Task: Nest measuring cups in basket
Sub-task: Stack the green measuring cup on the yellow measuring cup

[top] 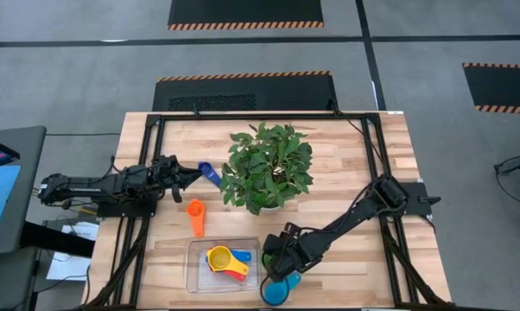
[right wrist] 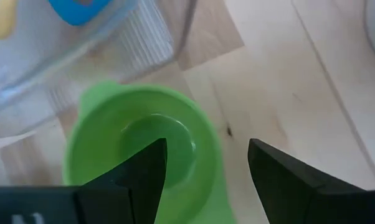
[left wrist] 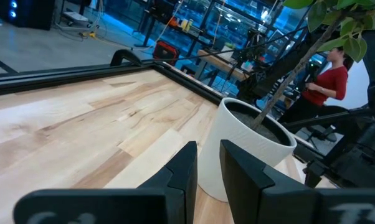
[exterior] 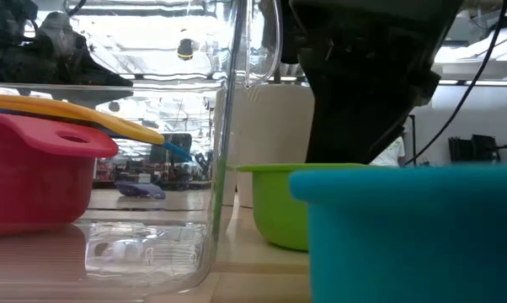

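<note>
The clear basket (top: 193, 276) near the front edge holds yellow (top: 218, 257), red (exterior: 34, 172) and blue (right wrist: 78, 9) measuring cups stacked together. The green cup (right wrist: 134, 149) stands upright on the table just right of the basket. My right gripper (right wrist: 206, 165) hovers open above it, tipped steeply down, with one finger over the bowl and one outside the rim. A light blue cup (top: 280, 290) sits at the front edge. The orange cup (top: 196, 216) and a darker blue cup (top: 210, 173) lie farther left. My left gripper (top: 184, 175) rests level at the left, open only by a slim gap, holding nothing.
A leafy plant (top: 267, 167) in a white pot (left wrist: 243, 146) stands mid-table, just right of the left gripper. A black frame (top: 260, 115) rims the wooden table. Bare wood lies right of the green cup (right wrist: 312, 74). A person in red (left wrist: 327, 81) is in the room beyond.
</note>
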Available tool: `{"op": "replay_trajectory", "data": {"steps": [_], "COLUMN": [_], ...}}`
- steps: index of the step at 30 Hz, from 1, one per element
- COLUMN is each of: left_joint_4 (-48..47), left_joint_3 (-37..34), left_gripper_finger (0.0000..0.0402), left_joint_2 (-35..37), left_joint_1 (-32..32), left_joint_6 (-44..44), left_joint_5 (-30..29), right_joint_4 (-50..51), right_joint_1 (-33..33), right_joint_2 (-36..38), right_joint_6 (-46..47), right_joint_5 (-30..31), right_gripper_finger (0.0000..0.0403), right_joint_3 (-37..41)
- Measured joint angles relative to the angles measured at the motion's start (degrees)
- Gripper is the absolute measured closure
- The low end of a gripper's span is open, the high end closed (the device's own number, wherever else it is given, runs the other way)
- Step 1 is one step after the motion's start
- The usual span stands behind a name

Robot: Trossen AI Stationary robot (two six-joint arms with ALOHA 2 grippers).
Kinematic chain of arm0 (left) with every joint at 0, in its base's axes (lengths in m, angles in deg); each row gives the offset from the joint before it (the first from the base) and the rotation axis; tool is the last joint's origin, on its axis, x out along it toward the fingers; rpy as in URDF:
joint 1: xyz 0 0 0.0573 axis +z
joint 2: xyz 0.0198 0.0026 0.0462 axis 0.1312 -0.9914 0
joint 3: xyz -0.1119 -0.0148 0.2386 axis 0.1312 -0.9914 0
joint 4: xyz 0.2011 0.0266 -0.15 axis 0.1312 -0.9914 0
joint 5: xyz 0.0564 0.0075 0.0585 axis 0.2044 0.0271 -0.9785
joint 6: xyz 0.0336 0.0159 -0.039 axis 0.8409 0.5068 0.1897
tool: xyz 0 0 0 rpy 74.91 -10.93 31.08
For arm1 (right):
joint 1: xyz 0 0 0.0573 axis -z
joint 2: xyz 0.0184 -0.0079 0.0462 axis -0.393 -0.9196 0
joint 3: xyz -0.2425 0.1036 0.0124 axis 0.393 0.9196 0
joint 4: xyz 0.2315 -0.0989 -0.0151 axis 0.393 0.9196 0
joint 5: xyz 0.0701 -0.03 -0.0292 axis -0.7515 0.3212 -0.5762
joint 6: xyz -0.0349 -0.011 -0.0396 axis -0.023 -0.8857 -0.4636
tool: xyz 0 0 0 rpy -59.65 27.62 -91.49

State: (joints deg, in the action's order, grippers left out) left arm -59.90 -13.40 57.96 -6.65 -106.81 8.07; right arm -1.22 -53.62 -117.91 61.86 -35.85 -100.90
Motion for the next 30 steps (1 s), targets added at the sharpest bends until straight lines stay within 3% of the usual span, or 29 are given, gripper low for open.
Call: {"op": "replay_trajectory", "data": {"steps": [4, 8, 16, 20, 30], "left_joint_4": [0.0, 0.0, 0.0, 0.0, 0.1], "left_joint_3": [0.0, 0.0, 0.0, 0.0, 0.0], "left_gripper_finger": [0.0343, 0.0343, 0.0343, 0.0343, 0.0343], "left_joint_2": [0.0, 0.0, 0.0, 0.0, 0.0], "left_joint_1": [0.0, 0.0, 0.0, 0.0, 0.0], "left_joint_6": [0.0, 0.0, -0.2, -0.5, -0.6], "left_joint_5": [0.0, 0.0, 0.0, 0.0, -0.5], "right_joint_4": [0.0, -0.8, -3.4, -3.8, 4.3], "right_joint_1": [0.3, 0.3, 0.7, 0.7, -0.2], "right_joint_2": [0.0, 0.0, 0.0, 0.2, 4.9], "right_joint_6": [-0.9, -0.7, -0.2, 5.7, 18.0], "right_joint_5": [0.0, -0.1, -0.3, -1.5, -0.6], "right_gripper_finger": [0.0158, 0.0186, 0.0311, 0.0382, 0.0390], "right_joint_3": [0.0, 1.2, 2.6, 2.9, 3.1]}}
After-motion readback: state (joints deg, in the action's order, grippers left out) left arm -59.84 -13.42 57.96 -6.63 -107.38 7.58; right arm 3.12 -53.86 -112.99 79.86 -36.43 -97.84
